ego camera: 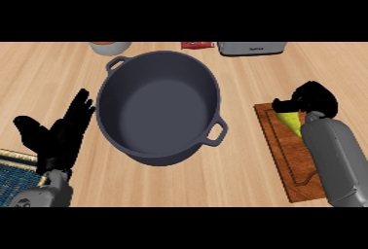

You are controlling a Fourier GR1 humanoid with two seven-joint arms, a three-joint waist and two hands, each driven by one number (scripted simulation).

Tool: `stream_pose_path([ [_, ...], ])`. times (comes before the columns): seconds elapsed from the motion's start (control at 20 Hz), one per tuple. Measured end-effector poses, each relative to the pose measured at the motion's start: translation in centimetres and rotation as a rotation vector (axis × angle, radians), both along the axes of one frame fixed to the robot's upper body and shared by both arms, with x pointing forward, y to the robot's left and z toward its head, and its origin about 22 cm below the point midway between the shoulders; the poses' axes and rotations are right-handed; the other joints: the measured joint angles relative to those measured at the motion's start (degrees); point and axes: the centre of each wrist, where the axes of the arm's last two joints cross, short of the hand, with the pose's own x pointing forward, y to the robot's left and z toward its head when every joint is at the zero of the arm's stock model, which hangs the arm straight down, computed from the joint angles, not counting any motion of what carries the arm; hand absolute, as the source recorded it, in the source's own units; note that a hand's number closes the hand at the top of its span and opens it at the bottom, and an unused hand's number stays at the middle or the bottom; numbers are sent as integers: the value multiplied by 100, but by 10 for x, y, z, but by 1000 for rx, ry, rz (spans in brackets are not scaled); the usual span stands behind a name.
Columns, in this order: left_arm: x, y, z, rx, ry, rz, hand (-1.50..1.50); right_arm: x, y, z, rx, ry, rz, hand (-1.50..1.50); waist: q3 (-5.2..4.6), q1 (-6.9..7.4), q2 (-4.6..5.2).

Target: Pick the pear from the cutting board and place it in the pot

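Over pear (291, 121): right robot hand (310, 99)

The light wooden counter (237, 185) carries a dark grey pot (159, 107) at its middle, a brown cutting board (287, 160) to the right and a blue mat (16, 177) at lower left

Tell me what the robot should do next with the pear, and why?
Probably make sure the fingers are round the pear and lift it a little. The right hand is down over the pear on the cutting board, hiding most of it, and the pot beside the board has nothing in it yet. I cannot tell if the fingers already hold it.
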Motion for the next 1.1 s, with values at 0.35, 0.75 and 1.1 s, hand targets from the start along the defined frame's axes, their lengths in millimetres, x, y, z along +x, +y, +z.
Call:
stream_pose_path([
  [0.35, 1, -5, 0, -2, 8, -25, 0, 18, 113, 78, -123, -299, -45, 150, 0, 226, -12],
  [0.75, 6, -21, 3, -17, -11, -92, 0, -5, 224, 171, -271, -610, 5, 150, 59, 567, 164],
  [1.1, 11, -30, 9, -26, -44, -129, 0, -9, 243, 213, -324, -681, -51, 150, 97, 768, 332],
])
